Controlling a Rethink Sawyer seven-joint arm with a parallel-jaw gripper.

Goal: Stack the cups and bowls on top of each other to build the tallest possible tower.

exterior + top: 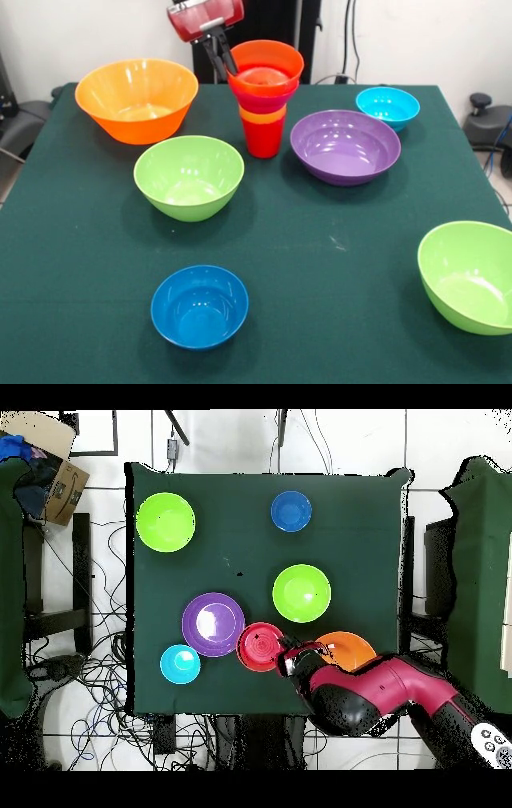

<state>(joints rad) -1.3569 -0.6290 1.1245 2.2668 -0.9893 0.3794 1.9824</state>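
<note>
Tower (264,100) stands at desk (320,256) far centre, between large yellow-orange bowl (138,98) and purple bowl (345,146): red cup base, orange cup, bowls above, orange bowl topmost. Claw (220,54) at topmost bowl's rim, fingers close together; whether pinching rim, cannot tell. 2 lime green bowls (189,176) (468,274), dark blue bowl (199,306), light blue bowl (387,106) apart on desk.

A: What covers the desk (320,264)?

B: A dark green cloth.

A: What rests on it?

B: Large yellow-orange bowl (137,99), two lime green bowls (189,176) (469,275), purple bowl (345,146), light blue bowl (387,107), dark blue bowl (199,306), and the tower (264,96), whose red base cup (262,139) stands between the first lime green bowl and the purple one.
</note>
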